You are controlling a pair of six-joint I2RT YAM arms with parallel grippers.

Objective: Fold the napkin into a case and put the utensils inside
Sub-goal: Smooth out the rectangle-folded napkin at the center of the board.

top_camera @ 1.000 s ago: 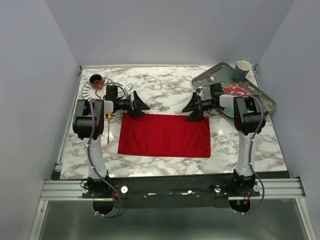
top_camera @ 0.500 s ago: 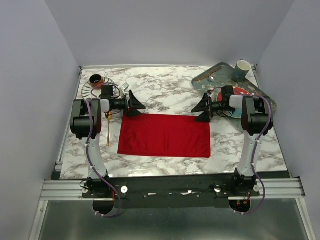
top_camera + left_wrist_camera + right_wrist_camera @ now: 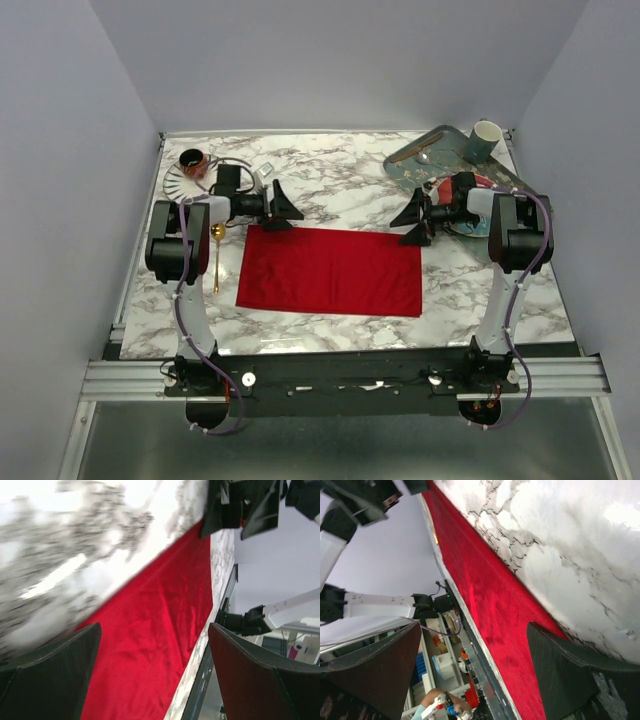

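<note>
Here the napkin (image 3: 330,270) lies spread flat as a red rectangle at the middle of the marble table (image 3: 340,175), a little toward 6 o'clock. The left gripper (image 3: 288,212) is at the cloth's 11 o'clock corner and the right gripper (image 3: 407,224) at its 1 o'clock corner, each pointing inward toward the other. In the left wrist view the left fingers (image 3: 50,680) stand wide apart with nothing between them, and only red cloth (image 3: 160,630) and marble show below. The right fingers (image 3: 580,680) are spread just as wide and hold nothing, with the napkin's far edge (image 3: 490,580) running beneath. Whether either gripper touches the cloth cannot be told. The gold spoon (image 3: 215,255) lies on the marble at 9 o'clock of the napkin, just beside it. A green tray (image 3: 530,200) with a cup (image 3: 485,140) sits at the table's 2 o'clock, and a small plate (image 3: 175,180) at 10 o'clock.
</note>
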